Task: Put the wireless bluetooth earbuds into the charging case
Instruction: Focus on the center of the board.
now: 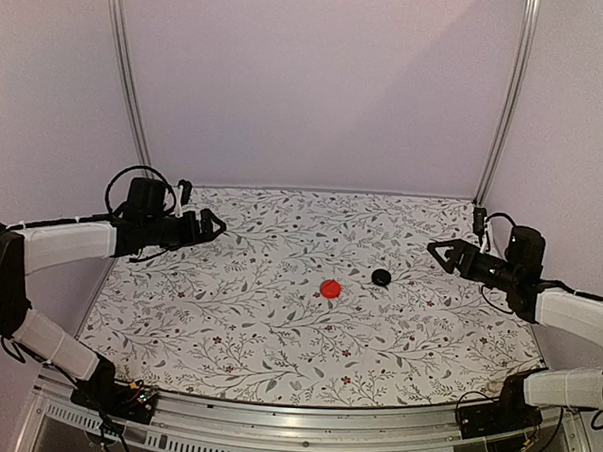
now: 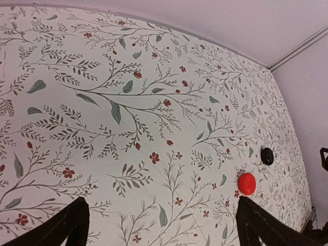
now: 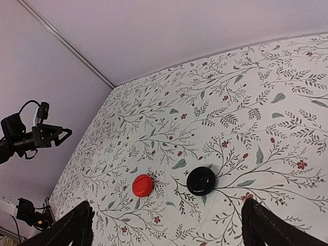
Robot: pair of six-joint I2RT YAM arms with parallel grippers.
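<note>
Hovering over the left edge of the table (image 1: 276, 345) in the top view, the left pincer (image 1: 219, 225) has its jaws spread with nothing between them, and it points toward the middle of the frame. The right pincer (image 1: 438, 260) hangs at the right side of that view, likewise spread and empty, pointing left. Both are well apart from the task's things.

The red case (image 1: 330, 288) lies flat on the flowered table just right of the frame's centre. The black case (image 1: 381, 278) is near it, to the right and a little higher in the picture. The two are apart, not touching, and each is a small round disc.

In the left wrist view two dark fingers (image 2: 66, 228) rise from the bottom corners, wide apart, with only patterned cloth between them. The red case (image 2: 246, 183) sits at lower right, just above the right-hand finger, and the black case (image 2: 267, 156) is above and right of it.

In the right wrist view the fingers (image 3: 266, 225) again stand at the bottom corners. The red case (image 3: 142, 185) lies at lower centre and the black case (image 3: 201, 181) is beside it to the right at about the same height. The left pincer (image 3: 51, 134) shows at the left edge against the pale wall, above the table
</note>
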